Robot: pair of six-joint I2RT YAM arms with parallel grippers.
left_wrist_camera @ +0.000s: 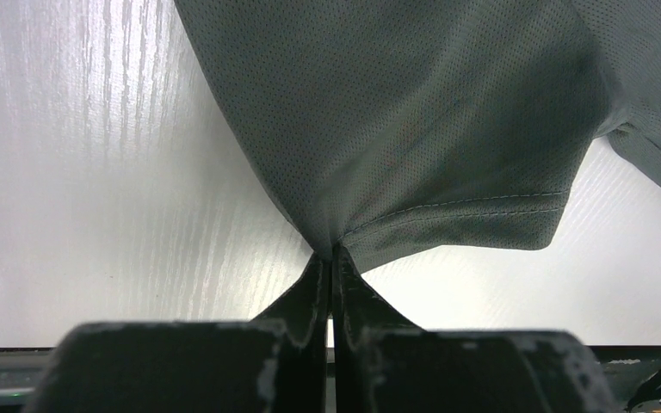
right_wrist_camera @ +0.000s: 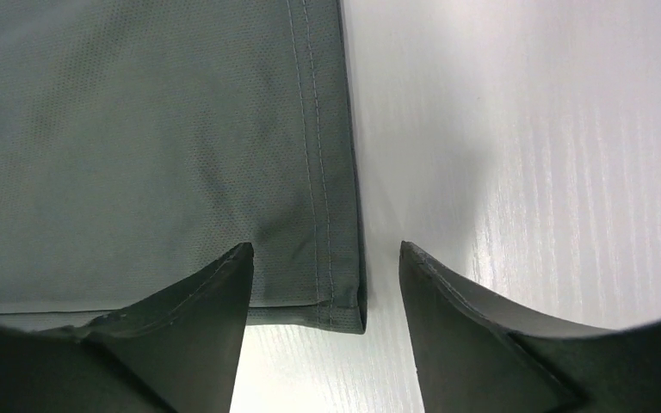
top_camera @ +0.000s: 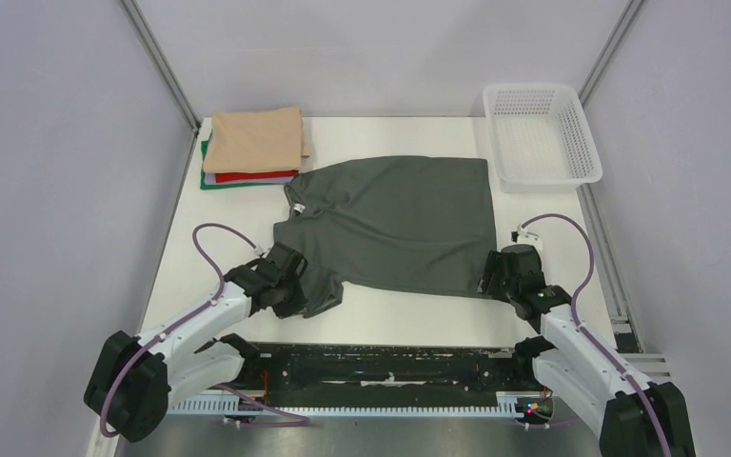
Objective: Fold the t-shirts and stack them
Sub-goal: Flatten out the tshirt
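A dark charcoal-grey t-shirt (top_camera: 400,221) lies spread on the white table, collar to the left. My left gripper (top_camera: 292,286) is shut on the near sleeve of the grey t-shirt (left_wrist_camera: 413,120), and the cloth bunches at the fingertips (left_wrist_camera: 318,275). My right gripper (top_camera: 491,276) is open over the shirt's near right hem corner (right_wrist_camera: 336,301), which lies flat between the jaws. A folded stack sits at the back left: a tan shirt (top_camera: 257,139) on top, a red one (top_camera: 252,176) and a green one (top_camera: 211,181) under it.
A white plastic lattice basket (top_camera: 540,133) stands at the back right. Grey walls and metal rails close in the table on both sides. A black rail (top_camera: 381,367) runs along the near edge between the arm bases.
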